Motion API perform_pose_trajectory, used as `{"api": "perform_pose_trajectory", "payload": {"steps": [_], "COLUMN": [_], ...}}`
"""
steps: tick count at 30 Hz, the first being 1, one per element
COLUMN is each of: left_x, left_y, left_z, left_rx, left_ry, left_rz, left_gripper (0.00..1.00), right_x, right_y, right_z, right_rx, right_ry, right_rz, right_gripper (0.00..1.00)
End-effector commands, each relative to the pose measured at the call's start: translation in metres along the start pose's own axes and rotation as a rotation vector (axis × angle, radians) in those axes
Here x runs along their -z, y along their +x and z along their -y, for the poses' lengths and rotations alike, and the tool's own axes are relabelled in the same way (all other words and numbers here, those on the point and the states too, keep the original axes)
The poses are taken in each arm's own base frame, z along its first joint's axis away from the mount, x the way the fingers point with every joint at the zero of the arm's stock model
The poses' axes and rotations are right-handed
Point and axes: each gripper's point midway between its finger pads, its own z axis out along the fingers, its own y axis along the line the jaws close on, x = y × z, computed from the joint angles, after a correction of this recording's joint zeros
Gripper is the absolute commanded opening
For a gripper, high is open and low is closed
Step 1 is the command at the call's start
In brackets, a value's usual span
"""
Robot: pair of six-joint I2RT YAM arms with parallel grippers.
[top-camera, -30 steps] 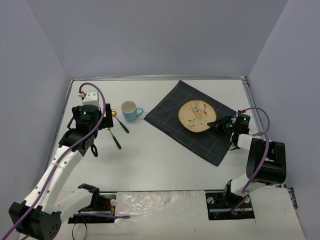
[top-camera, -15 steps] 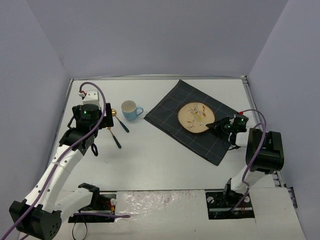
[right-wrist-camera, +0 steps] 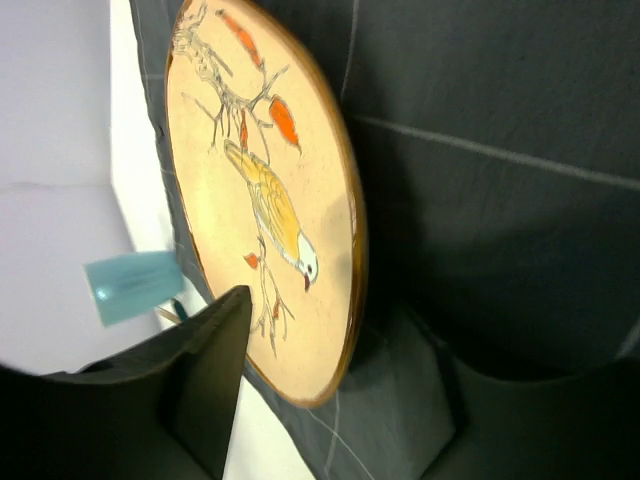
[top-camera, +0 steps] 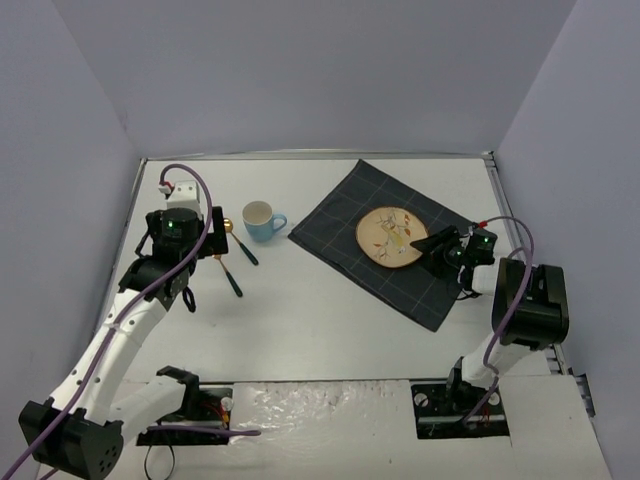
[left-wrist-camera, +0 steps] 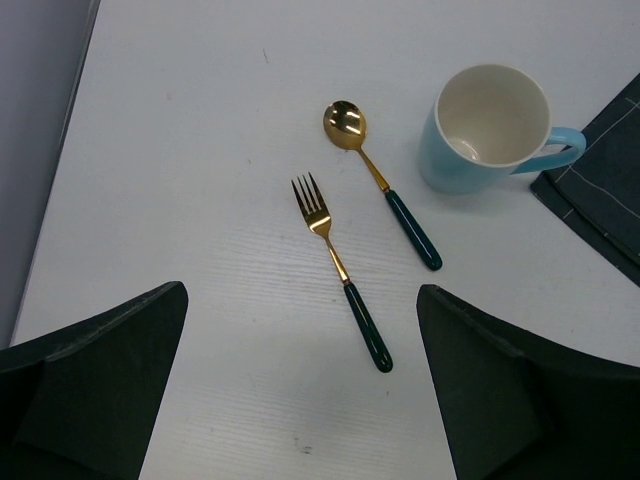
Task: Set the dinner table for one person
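Note:
A round tan plate (top-camera: 390,236) painted with a bird lies on the dark grey checked cloth (top-camera: 330,225) on the white dinner table (top-camera: 320,320). My right gripper (top-camera: 432,244) is at the plate's right rim. In the right wrist view its jaws are open, one on each side of the plate (right-wrist-camera: 260,200) edge, right gripper (right-wrist-camera: 330,340). My left gripper (left-wrist-camera: 300,330) hangs open above the gold fork (left-wrist-camera: 340,270) with a dark green handle. The matching spoon (left-wrist-camera: 385,195) lies just beyond it.
A light blue mug (top-camera: 260,221) stands upright left of the cloth, close to the spoon (top-camera: 240,245) and fork (top-camera: 228,275). Grey walls close in the table on three sides. The arm bases sit at the near edge.
My right gripper's jaws have come apart at the plate's rim, where they were shut before. The right arm drew its elbow in slightly. The left arm has not moved.

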Motion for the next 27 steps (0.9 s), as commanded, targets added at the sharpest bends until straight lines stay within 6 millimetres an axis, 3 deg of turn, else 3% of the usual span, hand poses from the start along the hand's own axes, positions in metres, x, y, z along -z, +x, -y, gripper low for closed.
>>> {"api": "perform_pose_trajectory", "payload": {"steps": [1,4,6,12,16,20,27], "left_x": [-0.001,-0.003,-0.005,-0.024,-0.049,-0.077,-0.126], "left_y": [-0.016,-0.017,-0.017,-0.028,-0.039,-0.048,-0.037], "left_z": [0.012,0.02,0.025,0.048,0.062,0.074,0.09], "left_rx": [0.052,0.066,0.075,0.07,0.074,0.057,0.049], "left_ry": [0.054,0.083,0.095,0.138,0.139,0.132,0.14], "left_rz": [0.039,0.018,-0.012,-0.098,-0.128,-0.151,-0.23], "left_gripper": [0.97,0.97,0.97,0.97,0.97,0.97,0.92], "right_x": [0.023,0.044,0.065,0.12,0.134,0.127,0.137], "right_y": [-0.027,-0.04,-0.06,-0.089,-0.085,-0.062,-0.039], "right_z": [-0.021,-0.013,-0.038,-0.094,-0.122,-0.139,-0.158], "right_rx": [0.133,0.193,0.252,0.411,0.513,0.589,0.649], "right_ry": [0.058,0.204,0.207,0.198,0.173,0.112,0.006], "right_rz": [0.096,0.16,0.252,0.435,0.481,0.425,0.418], "right_gripper": [0.66,0.75,0.83,0.97,1.0,1.0,0.99]}}
